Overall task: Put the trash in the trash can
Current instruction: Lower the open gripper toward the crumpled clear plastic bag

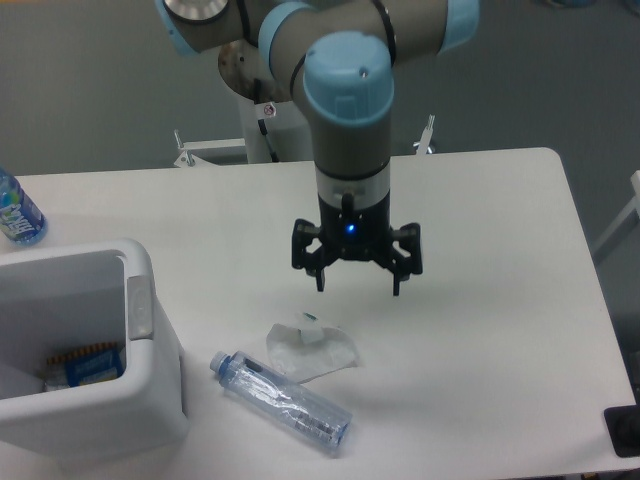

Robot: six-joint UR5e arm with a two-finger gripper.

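Crumpled translucent wrapper (311,348) touches the crushed clear bottle (283,400) below the gripper (357,284), fingers spread apart

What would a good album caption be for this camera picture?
Open gripper hovers above a crumpled wrapper and crushed bottle, the white trash can waiting nearby.

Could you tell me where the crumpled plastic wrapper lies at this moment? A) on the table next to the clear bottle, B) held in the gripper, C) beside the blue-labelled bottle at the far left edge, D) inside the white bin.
A: the crumpled wrapper lies on the table right by the clear bottle, below the open, empty gripper and outside the white bin.
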